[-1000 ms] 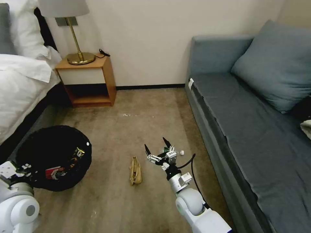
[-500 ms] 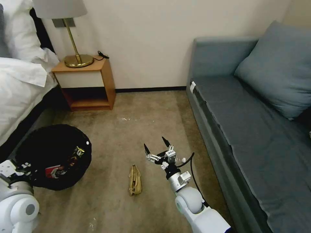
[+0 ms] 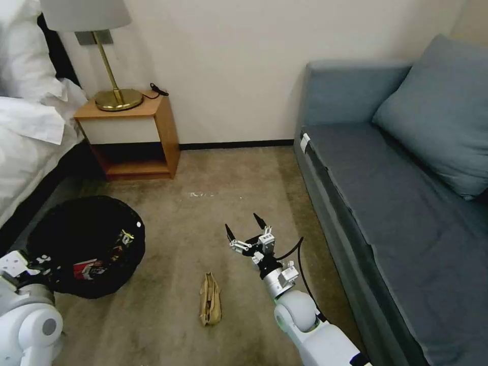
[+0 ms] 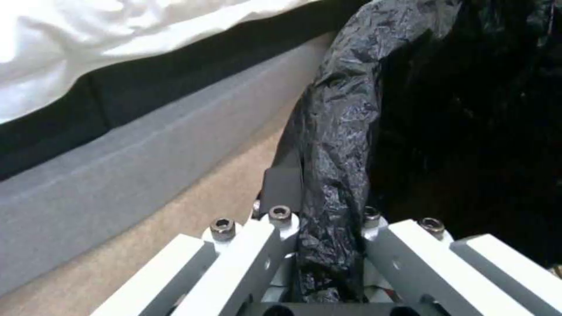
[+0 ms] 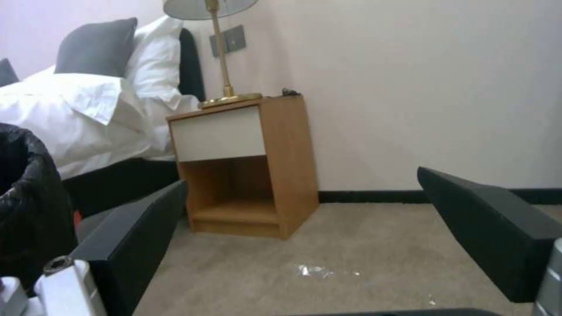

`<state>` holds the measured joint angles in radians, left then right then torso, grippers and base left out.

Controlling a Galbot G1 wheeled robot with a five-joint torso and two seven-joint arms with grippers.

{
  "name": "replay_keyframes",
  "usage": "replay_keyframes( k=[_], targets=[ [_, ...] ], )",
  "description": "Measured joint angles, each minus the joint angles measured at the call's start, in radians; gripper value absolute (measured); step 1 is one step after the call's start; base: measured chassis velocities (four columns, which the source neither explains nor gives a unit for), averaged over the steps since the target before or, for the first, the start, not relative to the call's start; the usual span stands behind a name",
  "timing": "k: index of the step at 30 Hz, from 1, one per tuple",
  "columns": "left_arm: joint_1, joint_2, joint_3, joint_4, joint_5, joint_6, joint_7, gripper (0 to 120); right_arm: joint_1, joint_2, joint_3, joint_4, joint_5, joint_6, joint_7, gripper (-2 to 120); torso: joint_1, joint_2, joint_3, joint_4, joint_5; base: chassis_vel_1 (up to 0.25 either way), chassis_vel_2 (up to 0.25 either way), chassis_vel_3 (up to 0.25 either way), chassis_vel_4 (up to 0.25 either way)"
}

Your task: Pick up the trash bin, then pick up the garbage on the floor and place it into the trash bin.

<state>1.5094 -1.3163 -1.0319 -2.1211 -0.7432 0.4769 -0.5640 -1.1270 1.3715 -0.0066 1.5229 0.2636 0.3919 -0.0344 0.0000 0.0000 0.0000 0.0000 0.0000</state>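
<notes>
Currently, head view: carpeted room, bed at the left edge, sofa (image 3: 406, 203) along the right side.
Left gripper (image 4: 328, 245): lower left of the head view; in the left wrist view its fingers (image 4: 281, 184) are clamped on the bag-covered rim of the trash bin.
Trash bin (image 3: 86, 244): left of centre, low in the head view, lined with a crinkly black bag; its mouth faces the camera. A red-and-white packet (image 3: 84, 269) and a brown-yellow wrapper (image 3: 122, 239) lie inside.
Right gripper (image 3: 245, 226): just right of centre in the lower half of the head view, above the carpet, black fingertips (image 3: 259, 221) spread wide with nothing between them. The right wrist view shows the same wide gap, looking toward the nightstand.
Garbage, paper bag (image 3: 210, 306): tan, crumpled, flat on the carpet at lower centre, between the bin and the right arm, nearer the camera than the right gripper and touching neither.
Nightstand (image 3: 129, 134): wooden, upper left, against the wall, a brass-based lamp (image 3: 109, 76) on top.
Carpet: small white specks (image 3: 201, 194) at mid-frame ahead of the right gripper.
</notes>
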Motion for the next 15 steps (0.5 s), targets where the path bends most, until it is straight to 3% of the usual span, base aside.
replay_keyframes(
  k=[15],
  targets=[
    [0.004,-0.004,-0.001,-0.006,0.001,0.001,0.001,4,-0.002,-0.001,0.004,0.0,0.0,0.002,0.0,100,0.0,0.0,0.0,0.0,0.0,-0.119,0.124,0.116,-0.117]
  ],
)
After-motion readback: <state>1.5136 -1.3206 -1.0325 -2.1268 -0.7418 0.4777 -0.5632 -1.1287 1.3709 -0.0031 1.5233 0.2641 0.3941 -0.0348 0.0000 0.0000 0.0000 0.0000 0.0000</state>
